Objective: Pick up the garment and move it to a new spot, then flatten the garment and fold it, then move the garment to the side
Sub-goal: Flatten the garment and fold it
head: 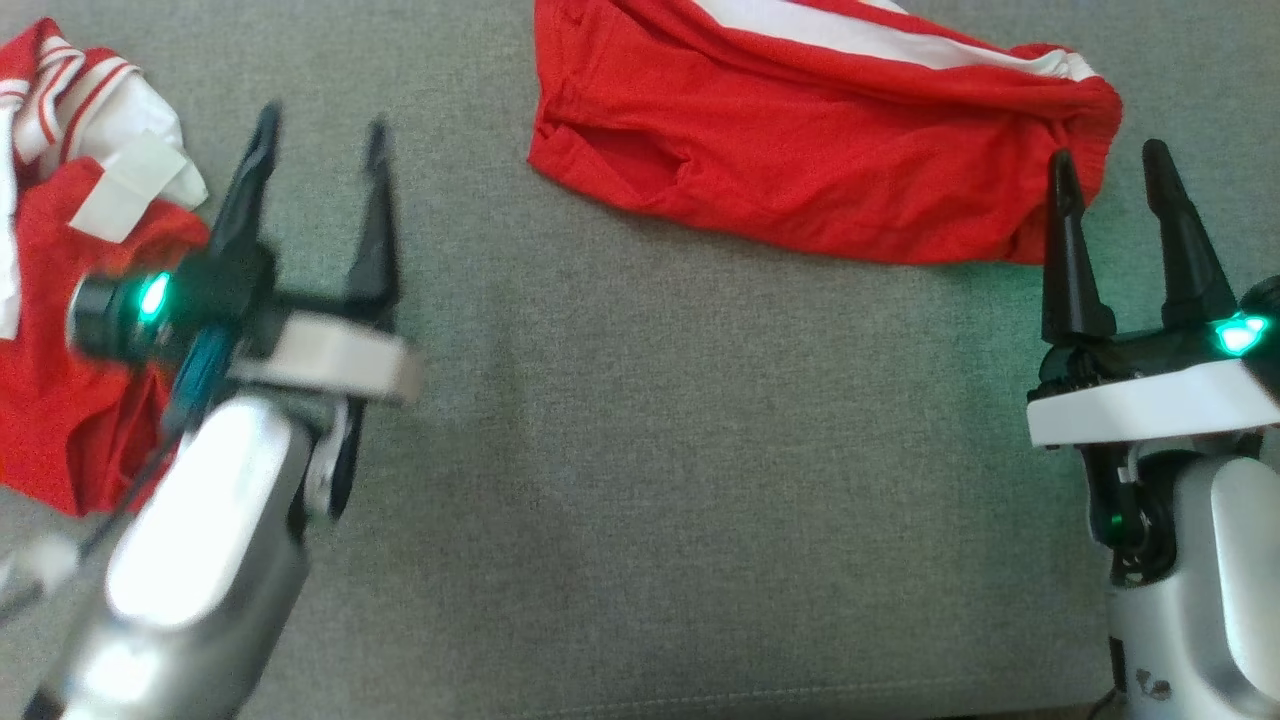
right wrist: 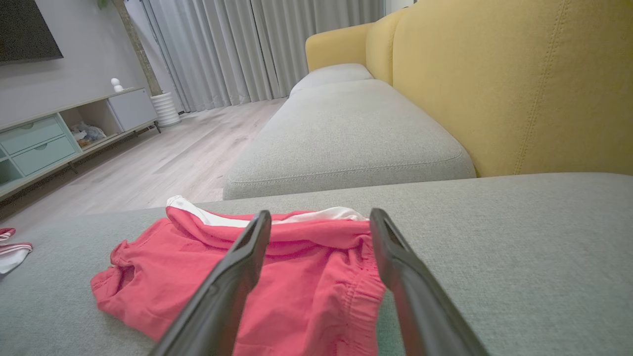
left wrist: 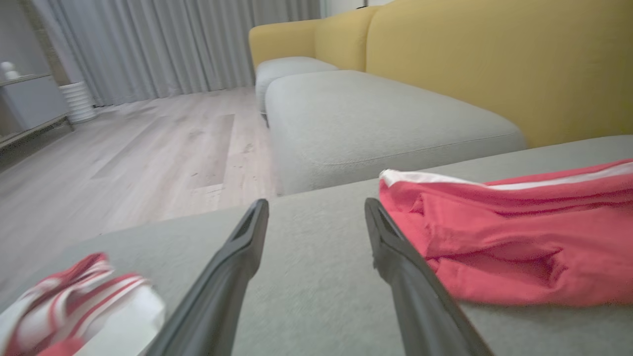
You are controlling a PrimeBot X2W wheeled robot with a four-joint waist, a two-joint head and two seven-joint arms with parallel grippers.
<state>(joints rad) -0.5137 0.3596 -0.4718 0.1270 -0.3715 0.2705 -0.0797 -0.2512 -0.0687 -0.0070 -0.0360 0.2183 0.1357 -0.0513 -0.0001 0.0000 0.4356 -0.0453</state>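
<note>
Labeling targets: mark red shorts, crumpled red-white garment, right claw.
red shorts [head: 800, 170]: head view, middle of the red fabric
crumpled red-white garment [head: 50, 390]: head view, lower red part
right claw [head: 1107, 150]: head view, midway between fingertips

Left tool [head: 318, 165] gaping, empty; right tool [head: 1108, 178] likewise, upright.

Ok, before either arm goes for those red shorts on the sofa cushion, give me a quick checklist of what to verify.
1. Open, empty right gripper: ok.
2. Open, empty left gripper: ok.
3. The red shorts sit fully on the grey cushion, just ahead of the right gripper: ok.
4. They lie flat: not ok, rumpled, with a white-striped edge folded over.
5. Bare cushion for a new spot: ok, between the shorts and the red-and-white garment at the left.
6. Steady left arm: cannot tell, blurred in the head view.
</note>
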